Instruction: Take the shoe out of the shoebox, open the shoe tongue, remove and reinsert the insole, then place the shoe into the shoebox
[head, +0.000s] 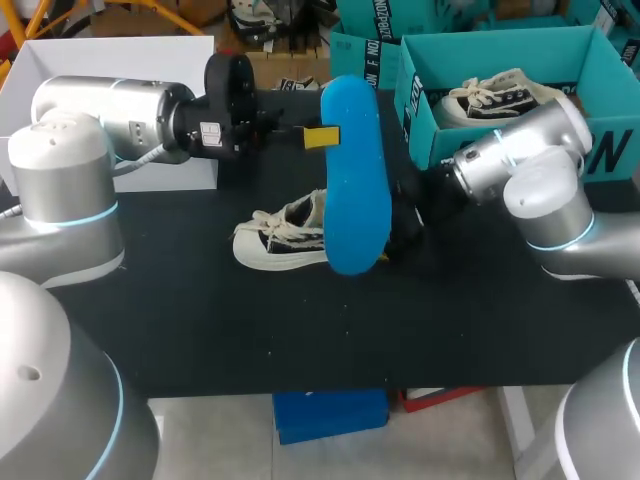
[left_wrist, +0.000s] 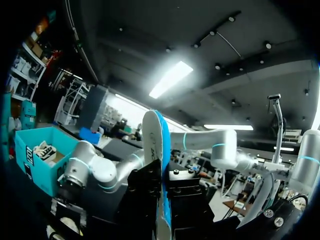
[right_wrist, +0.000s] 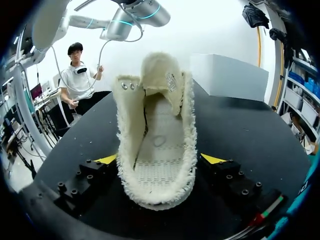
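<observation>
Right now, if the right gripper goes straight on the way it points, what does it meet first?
The shoe: it sits gripped in the right gripper, heel end nearest, so pushing forward would likely just shove it along the table.

blue insole (head: 355, 190) upright over the black-and-white shoe (head: 280, 240) lying open, teal shoebox (head: 425, 120) behind it.

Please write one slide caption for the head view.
Left gripper holds the blue insole above the shoe, gripped by the right gripper.
</observation>
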